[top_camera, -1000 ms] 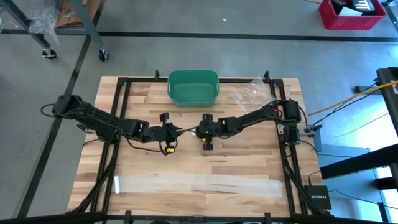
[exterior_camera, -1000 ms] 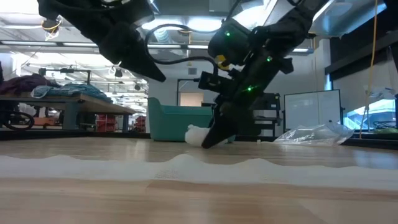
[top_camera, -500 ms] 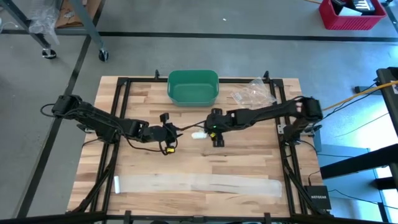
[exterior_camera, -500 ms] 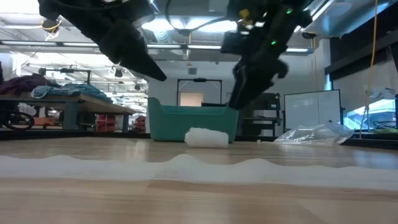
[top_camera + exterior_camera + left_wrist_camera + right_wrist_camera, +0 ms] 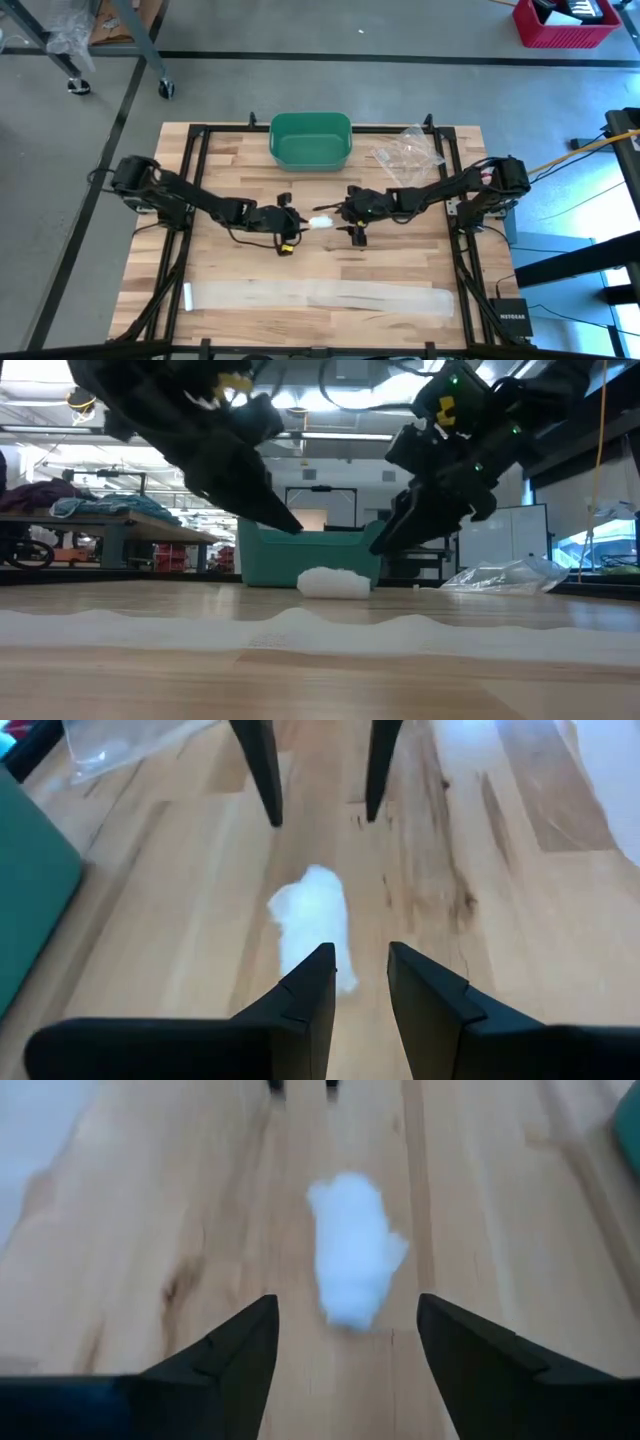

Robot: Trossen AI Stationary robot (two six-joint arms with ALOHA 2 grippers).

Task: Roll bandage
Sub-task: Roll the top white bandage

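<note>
At mid-table: we see the bandage roll (image 5: 322,221), small, white and fluffy, lying between both grippers.
Left gripper (image 5: 358,982): fingers slightly parted, empty, just beside the roll.
Right gripper (image 5: 345,1338): fingers spread wide, empty.
Near edge: unrolled strip (image 5: 320,297); we cannot make out its texture.
Writing: the black box (image 5: 512,321) bears the word "NETGEAR".

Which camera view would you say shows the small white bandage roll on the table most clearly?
The right wrist view: the bandage roll lies unobstructed on bare wood ahead of the open right gripper. The left wrist view has it partly behind the left gripper. The high view shows a small white spot between the grippers; the low view, a side profile.
</note>
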